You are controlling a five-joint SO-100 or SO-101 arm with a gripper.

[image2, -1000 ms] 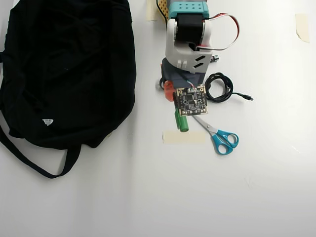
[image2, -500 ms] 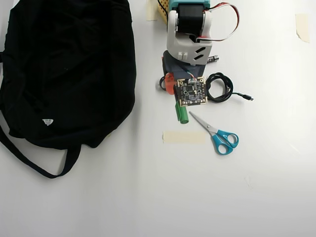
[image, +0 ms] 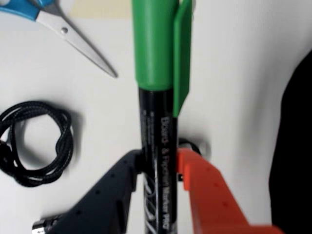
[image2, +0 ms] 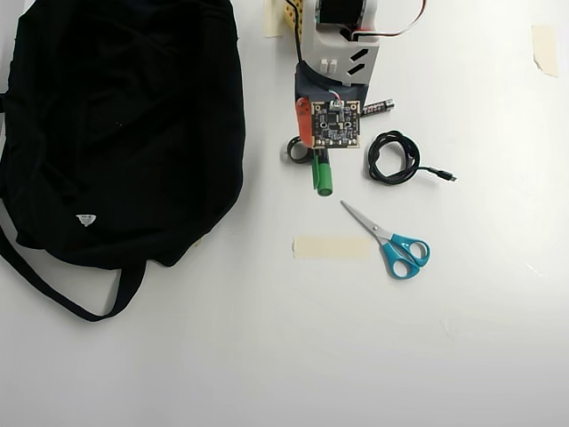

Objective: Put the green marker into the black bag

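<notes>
Gripper is clamping the marker by its dark barrel.
Green cap is pointing to 12 in the wrist view; the bag is lying at 9 overhead, its inside hidden.

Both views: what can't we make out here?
- Green marker: barrel end cut off by the wrist view's bottom edge; overhead, the arm hides its barrel.
- Gripper: fingers flank the barrel, actual contact unclear.
- Black bag: opening not visible overhead; only a blurred edge in the wrist view.
- Scissors: handles cut off by the wrist view's top edge.
</notes>
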